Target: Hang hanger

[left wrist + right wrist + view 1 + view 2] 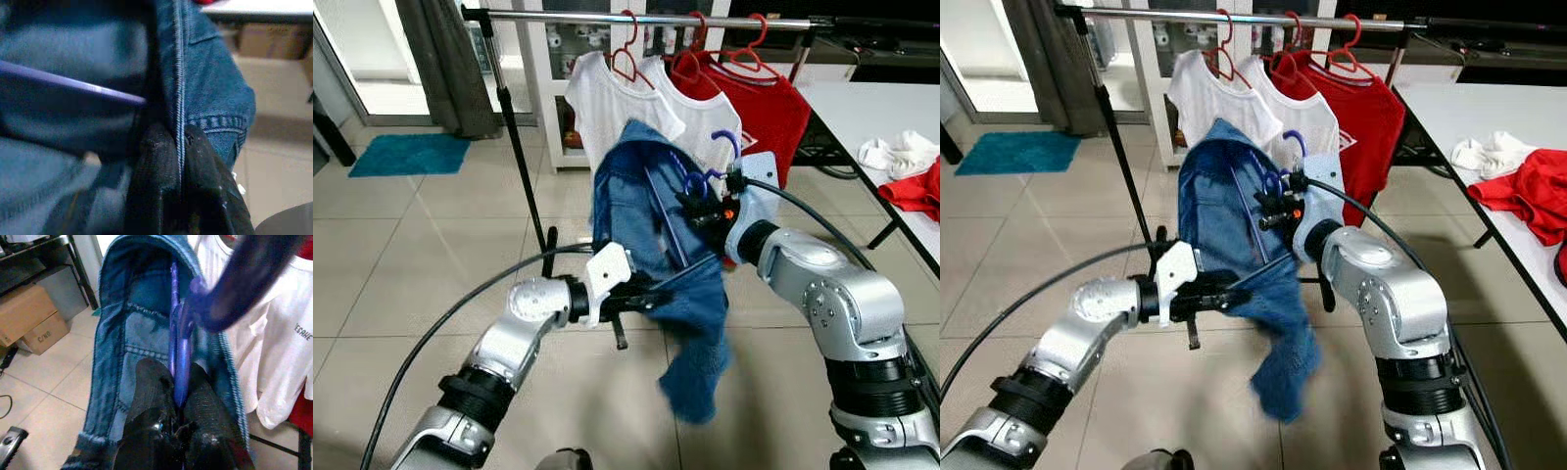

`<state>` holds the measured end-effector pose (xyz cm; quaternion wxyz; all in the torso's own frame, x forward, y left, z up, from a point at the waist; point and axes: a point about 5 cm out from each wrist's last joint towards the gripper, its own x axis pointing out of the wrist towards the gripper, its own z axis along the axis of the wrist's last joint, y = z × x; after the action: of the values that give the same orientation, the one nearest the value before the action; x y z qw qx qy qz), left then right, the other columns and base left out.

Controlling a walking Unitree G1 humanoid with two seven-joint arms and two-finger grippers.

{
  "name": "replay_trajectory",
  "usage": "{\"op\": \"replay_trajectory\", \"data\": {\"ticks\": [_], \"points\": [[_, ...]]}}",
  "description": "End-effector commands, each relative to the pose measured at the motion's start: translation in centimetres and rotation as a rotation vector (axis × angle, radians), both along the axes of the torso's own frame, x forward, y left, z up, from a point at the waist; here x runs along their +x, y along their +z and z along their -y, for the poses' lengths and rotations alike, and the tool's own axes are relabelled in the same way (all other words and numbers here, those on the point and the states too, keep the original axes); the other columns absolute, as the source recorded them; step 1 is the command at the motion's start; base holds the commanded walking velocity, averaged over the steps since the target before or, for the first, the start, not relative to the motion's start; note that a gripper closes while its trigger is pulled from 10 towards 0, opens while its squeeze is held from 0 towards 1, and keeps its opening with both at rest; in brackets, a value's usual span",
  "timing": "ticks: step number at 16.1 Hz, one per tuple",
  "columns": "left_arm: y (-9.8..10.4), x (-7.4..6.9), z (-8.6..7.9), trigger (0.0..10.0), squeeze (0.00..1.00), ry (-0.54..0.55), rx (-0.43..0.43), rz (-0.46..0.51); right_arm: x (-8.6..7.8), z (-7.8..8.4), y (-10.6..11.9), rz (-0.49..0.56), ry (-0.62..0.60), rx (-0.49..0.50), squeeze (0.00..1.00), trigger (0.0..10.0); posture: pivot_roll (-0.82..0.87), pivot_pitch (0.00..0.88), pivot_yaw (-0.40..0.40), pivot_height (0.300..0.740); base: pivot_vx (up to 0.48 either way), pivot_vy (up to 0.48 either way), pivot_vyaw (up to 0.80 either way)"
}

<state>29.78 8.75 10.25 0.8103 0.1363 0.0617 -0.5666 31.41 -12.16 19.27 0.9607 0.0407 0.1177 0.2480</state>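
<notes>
A blue denim garment point(651, 255) hangs on a purple hanger point(720, 162) held in the air before the clothes rail point(646, 17). My right gripper point(697, 204) is shut on the purple hanger just below its hook point(230, 289); the hook sits lower than the rail. My left gripper point(651, 289) is shut on the lower edge of the denim point(205, 93), pinching its seam between the fingers point(156, 166). The purple hanger bar point(73, 83) runs inside the cloth.
Two white shirts point(617, 108) and a red shirt point(769, 108) hang on red hangers on the rail. The rack's black post point(519, 147) stands to the left. A white table point(891, 117) at the right holds white and red cloths. A teal mat point(409, 154) lies far left.
</notes>
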Motion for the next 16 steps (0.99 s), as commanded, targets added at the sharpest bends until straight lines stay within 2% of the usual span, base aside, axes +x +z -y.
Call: {"op": "replay_trajectory", "data": {"ticks": [1, 3, 4, 5, 6, 7, 11, 12, 13, 14, 16], "points": [[-1.7, 0.3, -1.2, 0.0, 0.00, 0.092, 0.106, -0.034, 0.4, 0.9, 1.8, 0.082, -0.032, 0.009, 0.00, 0.0, -0.18, 0.043, 0.020, 0.740, 0.000, 0.000, 0.00], [-1.9, 0.7, -1.2, 0.0, 0.00, 0.149, 0.103, -0.039, 0.3, 0.9, 1.7, 0.082, -0.030, 0.009, 0.00, 0.0, -0.18, 0.040, 0.021, 0.740, 0.000, 0.000, 0.00], [-1.9, 1.1, -1.0, 7.5, 0.00, 0.186, 0.101, -0.036, 0.3, 0.8, 1.7, 0.081, -0.028, 0.010, 0.00, 0.0, -0.18, 0.040, 0.020, 0.740, 0.000, 0.000, 0.00], [-1.9, 1.3, -1.0, 10.0, 0.00, 0.208, 0.109, -0.025, 0.2, 0.7, 1.6, 0.080, -0.027, 0.010, 0.00, 0.0, -0.18, 0.040, 0.021, 0.740, 0.000, 0.000, 0.00], [-1.7, 1.4, -0.7, 10.0, 0.12, 0.206, 0.071, -0.039, 0.2, 0.6, 1.6, 0.078, -0.025, 0.012, 0.00, 0.0, -0.18, 0.040, 0.022, 0.740, 0.000, 0.000, 0.00], [-1.5, 1.3, -0.5, 10.0, 1.00, 0.190, 0.048, -0.054, 0.1, 0.6, 1.5, 0.076, -0.025, 0.014, 0.00, 0.0, -0.18, 0.041, 0.024, 0.740, 0.000, 0.000, 0.00], [-0.8, 0.5, -0.9, 10.0, 1.00, 0.152, -0.008, -0.063, -0.2, 0.8, 0.8, 0.054, -0.060, 0.028, 0.00, 0.0, -0.18, 0.042, 0.030, 0.740, 0.000, 0.000, 0.00], [-0.1, 0.2, -0.8, 10.0, 1.00, 0.141, -0.058, -0.069, -0.3, 1.0, 0.6, 0.048, -0.073, 0.025, 0.00, 0.0, -0.18, 0.042, 0.030, 0.740, 0.000, 0.000, 0.00], [1.5, -0.3, -0.8, 10.0, 1.00, 0.137, -0.150, -0.060, -0.4, 1.4, 0.1, 0.034, -0.105, 0.028, 0.00, 0.0, -0.17, 0.046, 0.029, 0.740, 0.000, 0.000, 0.00], [2.0, -0.5, -0.8, 10.0, 1.00, 0.135, -0.175, -0.054, -0.5, 1.5, 0.0, 0.030, -0.115, 0.029, 0.00, 0.0, -0.16, 0.048, 0.026, 0.740, 0.000, 0.000, 0.00], [4.4, -0.6, -0.8, 10.0, 1.00, 0.191, -0.290, 0.004, -0.8, 2.1, -0.6, 0.023, -0.150, 0.011, 0.00, 0.0, -0.16, 0.048, 0.026, 0.740, 0.000, 0.000, 0.00]]}}
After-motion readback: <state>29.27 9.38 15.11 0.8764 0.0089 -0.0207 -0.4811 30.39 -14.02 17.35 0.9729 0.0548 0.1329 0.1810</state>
